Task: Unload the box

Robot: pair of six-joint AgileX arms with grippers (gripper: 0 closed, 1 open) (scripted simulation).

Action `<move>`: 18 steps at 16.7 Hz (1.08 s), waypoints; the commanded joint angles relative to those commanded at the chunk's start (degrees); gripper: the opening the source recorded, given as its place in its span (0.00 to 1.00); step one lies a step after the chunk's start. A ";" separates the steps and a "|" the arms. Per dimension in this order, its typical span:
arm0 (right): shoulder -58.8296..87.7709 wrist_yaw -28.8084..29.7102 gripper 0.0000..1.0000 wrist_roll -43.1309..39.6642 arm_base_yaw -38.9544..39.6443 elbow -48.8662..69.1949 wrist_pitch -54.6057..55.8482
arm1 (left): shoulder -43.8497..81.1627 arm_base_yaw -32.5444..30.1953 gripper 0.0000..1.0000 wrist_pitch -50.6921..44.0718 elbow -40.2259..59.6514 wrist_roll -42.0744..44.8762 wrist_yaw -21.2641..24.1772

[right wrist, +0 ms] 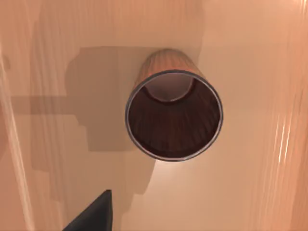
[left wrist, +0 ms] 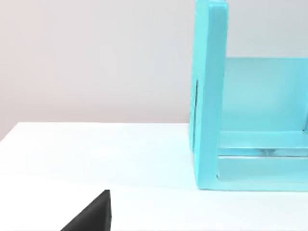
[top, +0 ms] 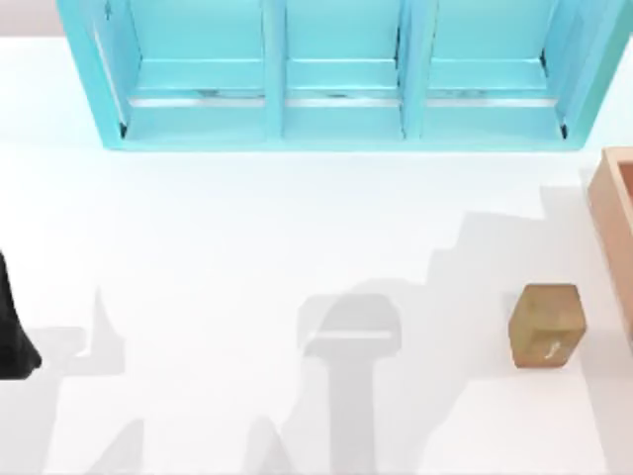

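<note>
Neither gripper's fingers can be judged apart or together. From above, the left arm (top: 12, 327) is a dark shape at the table's (top: 247, 247) left edge; the turquoise shelf (top: 336, 74) stands along the far side, the box (top: 615, 223) shows a peach corner at the right edge, and a golden-brown carton block (top: 547, 325) sits just beside it.

Left wrist view — the shelf's end wall (left wrist: 211, 96) stands upright on the white table, with a dark fingertip (left wrist: 94, 214) low in the picture.

Right wrist view — looking down inside the box (right wrist: 57, 72), a brown cup (right wrist: 174, 115) stands on its floor, mouth open toward the camera, with a dark fingertip (right wrist: 94, 214) near it.
</note>
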 joint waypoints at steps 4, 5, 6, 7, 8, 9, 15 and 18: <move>-0.25 0.05 1.00 0.07 0.18 -0.30 0.25 | 0.00 0.00 1.00 0.00 0.00 0.00 0.00; -0.25 0.03 1.00 0.03 0.09 -0.97 0.82 | 0.00 0.00 1.00 0.00 0.00 0.00 0.00; -0.26 0.01 1.00 -0.06 -0.05 -2.10 1.85 | 0.00 0.00 1.00 0.00 0.00 0.00 0.00; -0.27 -0.01 1.00 -0.17 -0.19 -3.57 3.28 | 0.00 0.00 1.00 0.00 0.00 0.00 0.00; -0.23 -0.01 1.00 -0.28 -0.31 -5.27 5.03 | 0.00 0.00 1.00 0.00 0.00 0.00 0.00; -0.09 0.00 1.00 -0.36 -0.40 -7.09 7.00 | 0.00 0.00 1.00 0.00 0.00 0.00 0.00; 2.44 -0.04 1.00 0.07 0.09 -16.75 19.18 | 0.00 0.00 1.00 0.00 0.00 0.00 0.00; 3.20 0.02 1.00 0.33 0.28 -18.48 21.68 | 0.00 0.00 1.00 0.00 0.00 0.00 0.00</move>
